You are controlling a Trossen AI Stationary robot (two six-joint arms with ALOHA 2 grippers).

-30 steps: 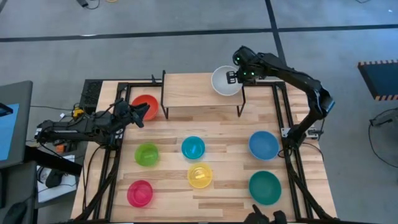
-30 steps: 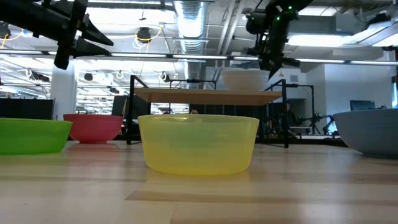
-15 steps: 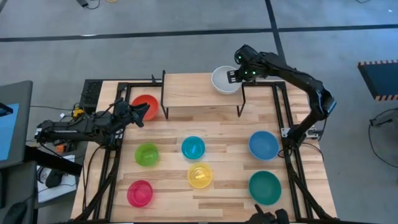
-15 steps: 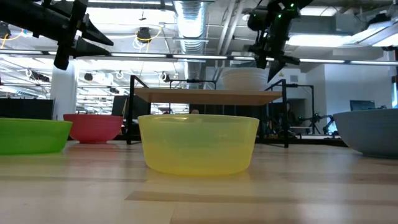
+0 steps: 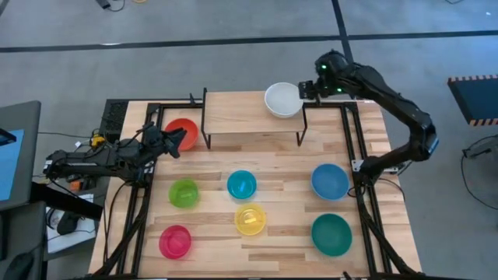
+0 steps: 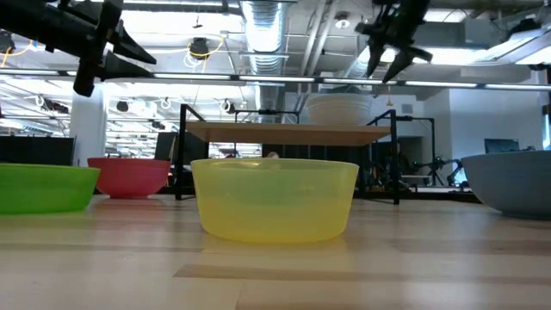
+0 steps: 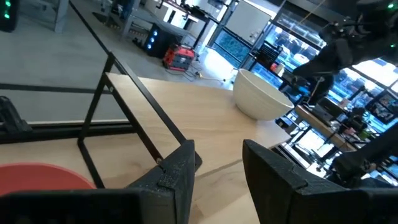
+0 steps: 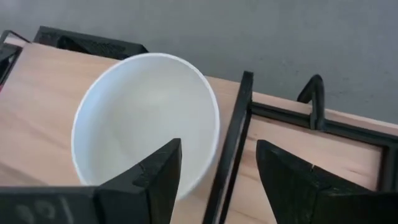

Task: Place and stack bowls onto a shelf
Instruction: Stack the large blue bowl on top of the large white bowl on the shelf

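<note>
A white bowl (image 5: 282, 99) (image 8: 146, 121) rests on its base at the far right corner of the shelf (image 5: 249, 115), a low rack with a light-wood top and black legs. My right gripper (image 5: 308, 89) (image 6: 392, 53) hangs open, above and just right of that bowl, touching nothing. A red-orange bowl (image 5: 183, 132) stands on the table left of the shelf. My left gripper (image 5: 173, 141) (image 7: 217, 168) hovers open above that bowl's near rim, with nothing between its fingers.
On the table in front of the shelf stand lime green (image 5: 184, 193), cyan (image 5: 242, 184), yellow (image 5: 250, 220), pink (image 5: 175, 241), blue (image 5: 330, 180) and teal (image 5: 331, 233) bowls. Most of the shelf top left of the white bowl is bare.
My right gripper has opened and let go of the white bowl, then drawn away toward the table's right edge and upward. The bowl stays where it was on the shelf's far right corner.
</note>
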